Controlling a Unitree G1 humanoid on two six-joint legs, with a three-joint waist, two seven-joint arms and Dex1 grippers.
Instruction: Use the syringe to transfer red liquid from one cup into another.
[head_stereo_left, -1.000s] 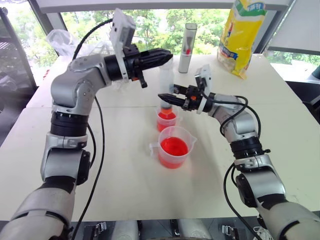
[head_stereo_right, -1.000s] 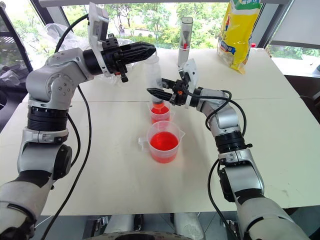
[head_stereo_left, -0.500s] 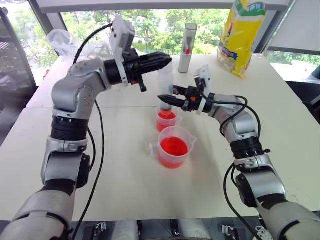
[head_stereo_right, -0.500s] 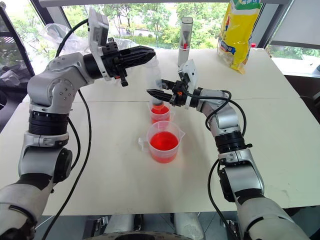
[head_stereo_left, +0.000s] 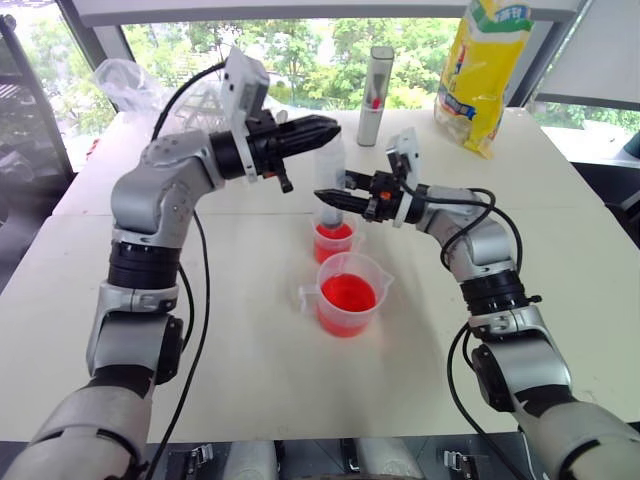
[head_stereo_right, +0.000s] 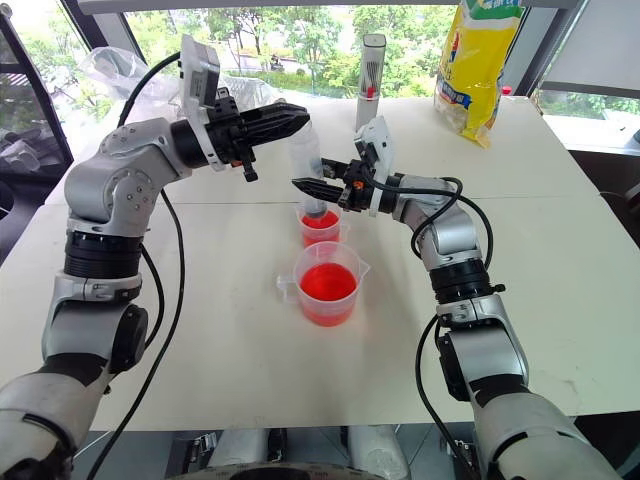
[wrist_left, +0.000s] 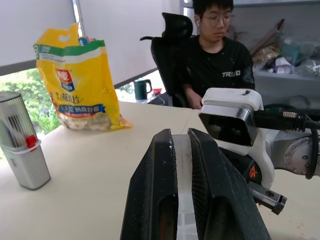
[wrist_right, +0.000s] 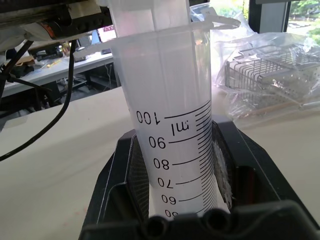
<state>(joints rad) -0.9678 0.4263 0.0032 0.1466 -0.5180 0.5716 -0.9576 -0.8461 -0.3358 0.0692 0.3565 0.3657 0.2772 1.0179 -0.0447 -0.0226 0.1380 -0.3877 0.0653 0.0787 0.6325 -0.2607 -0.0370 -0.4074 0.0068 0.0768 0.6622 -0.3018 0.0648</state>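
The syringe (head_stereo_left: 331, 170) stands upright with its tip in the smaller cup (head_stereo_left: 333, 243), which holds red liquid (head_stereo_left: 333, 232). My right gripper (head_stereo_left: 326, 197) is shut on the syringe's clear barrel (wrist_right: 172, 125), low down by the cup. My left gripper (head_stereo_left: 328, 127) comes in level from the left and is shut on the white plunger (wrist_left: 182, 165) at the top. The larger handled cup (head_stereo_left: 347, 297) stands just in front, nearer me, about half full of red liquid (head_stereo_left: 347, 292).
A grey upright tube (head_stereo_left: 376, 96) and a yellow bag (head_stereo_left: 483, 70) stand at the back of the white table (head_stereo_left: 250, 360). A clear plastic bag (head_stereo_left: 125, 82) lies at the back left. A person (wrist_left: 217, 55) sits beyond the table's right side.
My left gripper has sunk a little with the plunger's top. The right gripper, the barrel and both cups have kept still.
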